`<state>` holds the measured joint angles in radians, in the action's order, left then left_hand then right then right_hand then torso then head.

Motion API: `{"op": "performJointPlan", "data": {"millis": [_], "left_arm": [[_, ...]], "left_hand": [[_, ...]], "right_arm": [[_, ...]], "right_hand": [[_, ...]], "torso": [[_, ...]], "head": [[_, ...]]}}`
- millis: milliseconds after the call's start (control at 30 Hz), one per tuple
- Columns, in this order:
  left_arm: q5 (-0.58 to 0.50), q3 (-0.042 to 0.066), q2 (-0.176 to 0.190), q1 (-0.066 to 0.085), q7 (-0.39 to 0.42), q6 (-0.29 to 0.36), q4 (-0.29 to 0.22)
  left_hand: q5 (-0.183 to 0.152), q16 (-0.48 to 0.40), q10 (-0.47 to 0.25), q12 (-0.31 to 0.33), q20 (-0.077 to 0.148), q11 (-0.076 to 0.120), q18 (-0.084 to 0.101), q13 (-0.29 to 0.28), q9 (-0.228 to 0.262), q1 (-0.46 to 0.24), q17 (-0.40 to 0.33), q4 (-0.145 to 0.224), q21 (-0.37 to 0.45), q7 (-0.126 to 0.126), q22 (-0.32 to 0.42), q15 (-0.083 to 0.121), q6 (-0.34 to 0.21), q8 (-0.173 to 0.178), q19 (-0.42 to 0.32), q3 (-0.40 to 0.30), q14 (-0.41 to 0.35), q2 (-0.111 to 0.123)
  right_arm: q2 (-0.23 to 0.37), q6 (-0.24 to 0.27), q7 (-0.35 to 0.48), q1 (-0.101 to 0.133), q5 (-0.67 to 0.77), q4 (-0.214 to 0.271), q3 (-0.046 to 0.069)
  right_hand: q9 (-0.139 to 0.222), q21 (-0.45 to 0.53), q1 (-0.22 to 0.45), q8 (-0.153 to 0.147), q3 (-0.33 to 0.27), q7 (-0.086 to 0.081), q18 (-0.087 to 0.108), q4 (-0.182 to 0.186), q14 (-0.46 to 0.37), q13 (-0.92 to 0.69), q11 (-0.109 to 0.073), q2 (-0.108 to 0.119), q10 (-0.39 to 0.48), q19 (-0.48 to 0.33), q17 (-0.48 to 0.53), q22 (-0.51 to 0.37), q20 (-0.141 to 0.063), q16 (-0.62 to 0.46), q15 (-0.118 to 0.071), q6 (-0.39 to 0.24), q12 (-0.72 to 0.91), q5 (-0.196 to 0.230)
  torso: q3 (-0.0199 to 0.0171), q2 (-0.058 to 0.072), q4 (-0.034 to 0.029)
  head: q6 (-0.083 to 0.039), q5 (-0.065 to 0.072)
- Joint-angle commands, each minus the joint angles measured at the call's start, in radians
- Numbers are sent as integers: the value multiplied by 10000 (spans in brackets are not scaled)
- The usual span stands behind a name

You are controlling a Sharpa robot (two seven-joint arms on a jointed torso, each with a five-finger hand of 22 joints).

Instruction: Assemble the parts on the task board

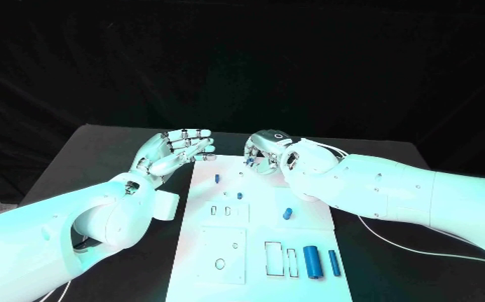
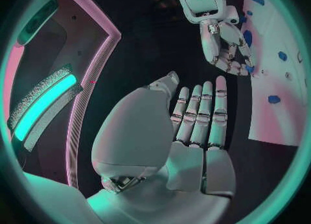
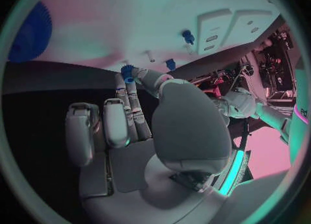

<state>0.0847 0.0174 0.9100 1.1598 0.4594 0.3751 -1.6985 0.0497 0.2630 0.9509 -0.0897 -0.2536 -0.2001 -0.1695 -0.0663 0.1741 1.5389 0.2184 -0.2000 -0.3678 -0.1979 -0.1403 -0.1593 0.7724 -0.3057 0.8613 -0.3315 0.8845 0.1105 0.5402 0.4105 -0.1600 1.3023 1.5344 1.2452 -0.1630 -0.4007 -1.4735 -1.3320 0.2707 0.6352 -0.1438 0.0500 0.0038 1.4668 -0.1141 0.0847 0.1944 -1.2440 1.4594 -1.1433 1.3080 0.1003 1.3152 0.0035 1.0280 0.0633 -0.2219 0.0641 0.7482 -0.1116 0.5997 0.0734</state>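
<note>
Right hand (image 1: 271, 152) pinches a small blue gear-like part (image 3: 127, 72) over the far end of the task board (image 1: 308, 218), left hand (image 1: 178, 149) open beside it, so next likely seating that part accurately.

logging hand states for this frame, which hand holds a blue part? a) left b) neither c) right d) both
c: the right hand pinches a small blue part at its fingertips over the far end of the board, while the left hand is beside the board with its fingers straight and nothing in them.
</note>
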Motion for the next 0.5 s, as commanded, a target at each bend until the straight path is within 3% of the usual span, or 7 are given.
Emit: {"op": "performJointPlan", "data": {"millis": [33, 233, 500], "left_arm": [[11, 10, -30, 20, 67, -83, -24], [11, 10, -4, 102, 59, -60, -78], [11, 10, 18, 177, 46, -57, -122]], "left_hand": [[16, 41, 39, 61, 32, -23, -103, 16, -12, 81, 13, -33, -56, -569, -17, 17, 77, 34, 28, -70, 75, 6], [15, 40, 41, 66, 31, -25, -102, 16, -15, 59, 17, -39, -61, -572, -19, 15, 78, 37, 25, -78, 76, 14], [15, 40, 41, 66, 31, -25, -102, 16, -15, 59, 17, -39, -61, -572, -19, 15, 78, 37, 25, -78, 76, 14]], "right_arm": [[-110, -130, -70, 3, 208, -108, 4], [-230, -135, -123, 17, 248, -212, 4], [-374, -115, -182, 25, 286, -408, 4]], "right_hand": [[-17, -50, -45, 32, 164, -30, -127, -246, 267, -204, -96, -153, -155, 63, 3, 1043, 21, 42, -80, -48, 2, 47], [-40, -22, -5, 24, 158, -43, -115, -241, 261, -205, -82, -150, -124, 28, 33, 998, 28, 35, -69, -80, -4, 92], [-57, -21, 22, 20, 153, -46, -115, -237, 258, -206, -78, -148, -109, 25, 44, 998, 33, 35, -63, -99, -4, 128]], "torso": [[0, 7, -7], [27, 40, -8], [37, 77, -22]], "head": [[7, -43], [-41, -102], [15, -111]]}}
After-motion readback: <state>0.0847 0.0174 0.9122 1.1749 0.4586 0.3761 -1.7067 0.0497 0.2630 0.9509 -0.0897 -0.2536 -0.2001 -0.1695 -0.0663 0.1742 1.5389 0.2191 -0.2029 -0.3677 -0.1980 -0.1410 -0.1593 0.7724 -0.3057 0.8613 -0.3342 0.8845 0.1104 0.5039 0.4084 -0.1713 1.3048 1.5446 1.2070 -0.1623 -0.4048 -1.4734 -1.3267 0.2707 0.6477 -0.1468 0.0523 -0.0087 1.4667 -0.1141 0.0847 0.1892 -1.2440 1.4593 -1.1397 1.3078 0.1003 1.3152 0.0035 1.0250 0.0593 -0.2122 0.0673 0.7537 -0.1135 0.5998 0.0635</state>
